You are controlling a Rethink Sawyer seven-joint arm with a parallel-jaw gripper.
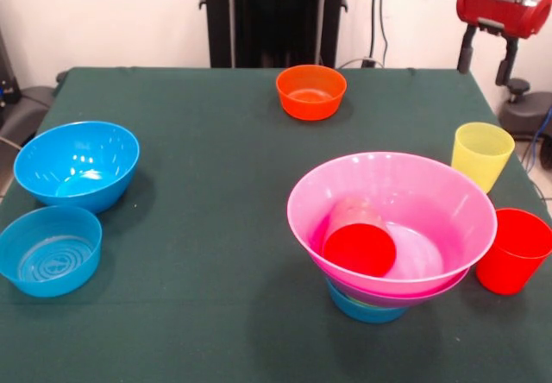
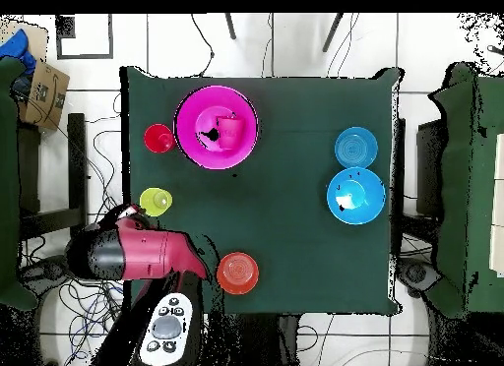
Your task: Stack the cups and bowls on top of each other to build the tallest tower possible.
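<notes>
Tower (image 1: 388, 254) standing at 4 o'clock on the green desk (image 1: 216, 185): wide pink plastic bowl (image 1: 448, 193) over a small blue bowl (image 1: 366, 307), 1 red plastic cup (image 1: 358, 243) lying tipped inside. Gripper: open and empty; arm sitting off the desk edge. Next move is likely fetching the yellow plastic tumbler (image 1: 480, 154), calling for an upright placement.
</notes>
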